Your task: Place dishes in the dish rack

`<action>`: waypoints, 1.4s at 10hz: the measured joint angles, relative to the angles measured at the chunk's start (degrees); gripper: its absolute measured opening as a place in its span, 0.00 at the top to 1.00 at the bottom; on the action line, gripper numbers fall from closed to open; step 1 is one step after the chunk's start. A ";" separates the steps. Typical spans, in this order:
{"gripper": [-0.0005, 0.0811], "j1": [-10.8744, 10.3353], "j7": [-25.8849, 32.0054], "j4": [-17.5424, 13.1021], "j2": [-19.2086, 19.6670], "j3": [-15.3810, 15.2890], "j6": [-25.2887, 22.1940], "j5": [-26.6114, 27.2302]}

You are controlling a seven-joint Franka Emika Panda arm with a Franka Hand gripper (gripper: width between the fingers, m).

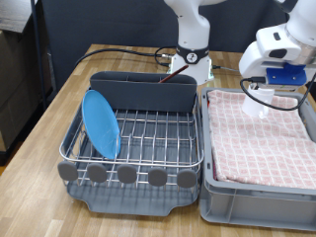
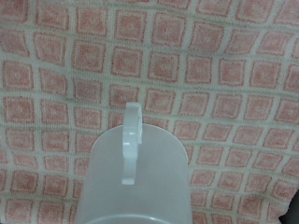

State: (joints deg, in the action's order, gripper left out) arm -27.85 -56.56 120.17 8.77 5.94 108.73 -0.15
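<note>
The small white mug fills the near part of the wrist view, its handle facing the camera, with the pink checkered cloth behind it. In the exterior view my gripper hangs over the far part of the grey bin, with the mug under the hand just above the cloth. The light-blue plate stands on edge at the left of the wire dish rack. My fingers do not show in the wrist view. The wooden spoon's handle sticks up out of the rack's grey cutlery holder.
The rack's tall grey cutlery holder runs along its far side and a row of round grey knobs along its front. The bin sits right beside the rack on the wooden table. The robot base and black cables stand behind.
</note>
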 joint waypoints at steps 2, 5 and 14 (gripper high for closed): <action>0.01 0.07 0.10 -0.19 1.57 0.04 0.33 1.38; 0.01 0.00 0.16 0.29 3.20 -0.08 2.68 1.66; 0.01 -0.03 1.78 5.72 4.20 -1.24 7.88 3.58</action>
State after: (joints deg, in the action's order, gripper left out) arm -27.88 -54.78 125.89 12.97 4.71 116.62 3.43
